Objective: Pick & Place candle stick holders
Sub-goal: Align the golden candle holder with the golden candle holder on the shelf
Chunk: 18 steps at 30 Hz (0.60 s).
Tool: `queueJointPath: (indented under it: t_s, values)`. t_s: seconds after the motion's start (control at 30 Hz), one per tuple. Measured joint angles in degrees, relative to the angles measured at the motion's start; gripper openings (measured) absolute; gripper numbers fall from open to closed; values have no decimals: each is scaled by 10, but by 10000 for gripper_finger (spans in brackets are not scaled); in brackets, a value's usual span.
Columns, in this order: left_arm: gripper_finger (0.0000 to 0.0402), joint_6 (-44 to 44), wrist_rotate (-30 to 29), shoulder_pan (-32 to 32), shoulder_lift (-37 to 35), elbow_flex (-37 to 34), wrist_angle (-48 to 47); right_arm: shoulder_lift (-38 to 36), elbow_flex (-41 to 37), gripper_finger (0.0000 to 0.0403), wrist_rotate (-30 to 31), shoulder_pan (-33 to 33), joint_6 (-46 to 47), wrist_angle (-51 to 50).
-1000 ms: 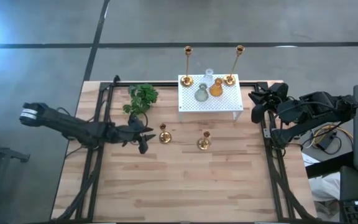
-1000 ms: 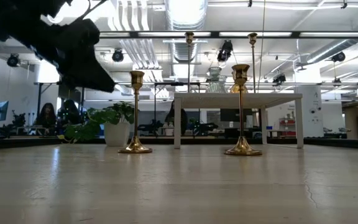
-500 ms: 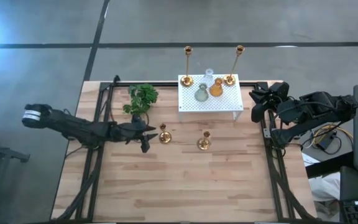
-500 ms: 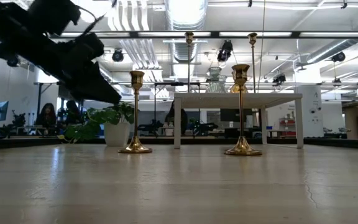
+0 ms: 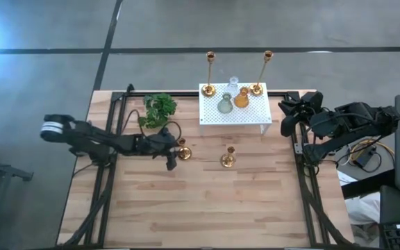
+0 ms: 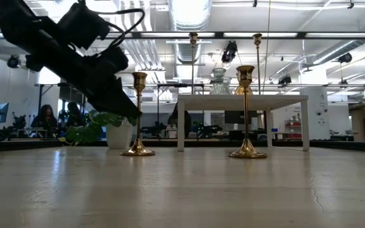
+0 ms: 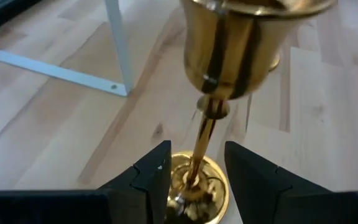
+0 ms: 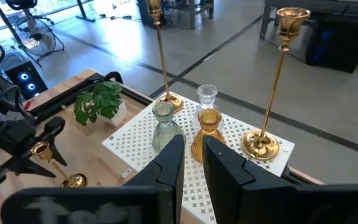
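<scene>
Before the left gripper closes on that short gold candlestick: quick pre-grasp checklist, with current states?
1. Left gripper open: ok.
2. Short candlestick stem between the left fingers: ok in the left wrist view.
3. Candlestick upright on the table: ok.
4. Fingers free of the stem: ok, a gap shows on both sides.
5. Second short candlestick apart from the grasp: ok.
6. Right gripper away, at the table's right edge beside the white stand: ok.
</scene>
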Motion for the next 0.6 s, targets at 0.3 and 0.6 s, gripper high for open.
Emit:
queueJointPath:
  t_s: [0.3,0.6]
  values:
    - [85,23,12,1,17,22,0,0,0,52,0,0,-5,0]
    - [20,4,4,4,11,33,-7,0,0,52,0,0,-6,-2]
